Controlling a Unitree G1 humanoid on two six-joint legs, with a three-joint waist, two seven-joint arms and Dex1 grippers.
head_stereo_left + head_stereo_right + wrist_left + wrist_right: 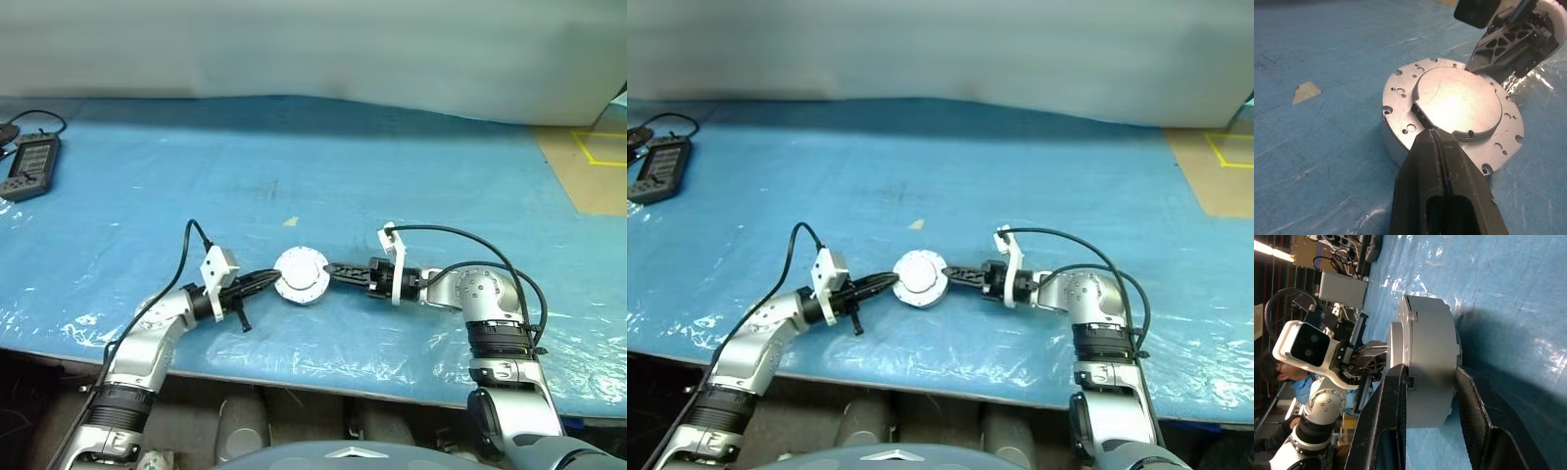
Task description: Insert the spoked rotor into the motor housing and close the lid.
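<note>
Lidded silver motor housing (302, 275) — raised off table

Blue-covered table (411, 166), pale wall (313, 44)

Silver arms, black cables, white wrist cameras, black pincer (341, 270) fingers.

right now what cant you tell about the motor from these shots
- Rotor and windings: the lid covers the housing, so nothing inside shows in any view.
- Right gripper: its jaws straddle the housing in the right wrist view, but contact is hidden by the housing's side.
- Left gripper: shut jaws reach the lid's edge; the tips hide whether they press it.
- Handset at the table's far left: too small to identify.
</note>
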